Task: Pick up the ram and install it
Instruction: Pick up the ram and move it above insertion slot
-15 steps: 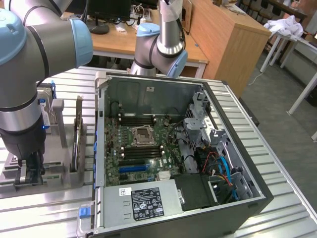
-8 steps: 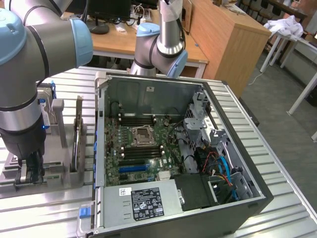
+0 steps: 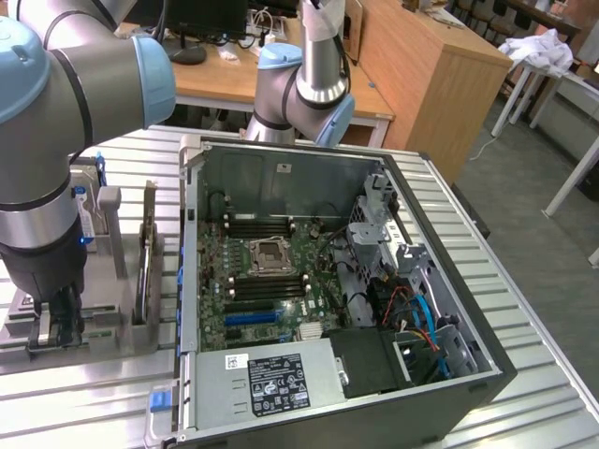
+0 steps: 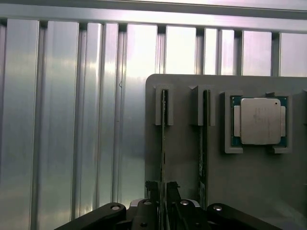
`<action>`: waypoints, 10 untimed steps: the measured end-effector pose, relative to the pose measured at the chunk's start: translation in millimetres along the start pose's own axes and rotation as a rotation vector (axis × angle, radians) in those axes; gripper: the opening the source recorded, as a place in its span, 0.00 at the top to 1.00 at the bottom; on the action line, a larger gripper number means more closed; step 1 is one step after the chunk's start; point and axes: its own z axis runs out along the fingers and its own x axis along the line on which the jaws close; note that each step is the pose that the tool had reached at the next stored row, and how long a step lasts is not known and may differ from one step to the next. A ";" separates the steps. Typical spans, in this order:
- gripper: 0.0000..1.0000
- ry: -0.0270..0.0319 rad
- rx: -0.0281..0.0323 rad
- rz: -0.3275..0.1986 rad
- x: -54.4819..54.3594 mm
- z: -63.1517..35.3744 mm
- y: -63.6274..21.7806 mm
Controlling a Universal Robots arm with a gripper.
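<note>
Grey rack [image 4: 184,158], ram [image 4: 164,143] edge-up within claw [image 4: 163,184], second stick [image 4: 205,143] beside

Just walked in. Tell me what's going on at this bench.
The robot arm has its claw down at the grey holder beside the open computer case. The claw looks closed on the ram, one of two sticks standing on edge in the holder's slots; it is not yet lifted out. The second stick and a processor chip sit alongside, untouched.
</note>
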 end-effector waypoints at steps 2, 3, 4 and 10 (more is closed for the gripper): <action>0.78 -0.0002 0.0001 0.000 0.0 0.0 0.0; 0.78 -0.0001 0.0000 0.000 0.0 0.0 0.0; 0.78 -0.0002 0.0001 0.000 0.1 0.1 -0.1; 0.80 -0.0001 0.0000 0.000 0.1 0.0 -0.1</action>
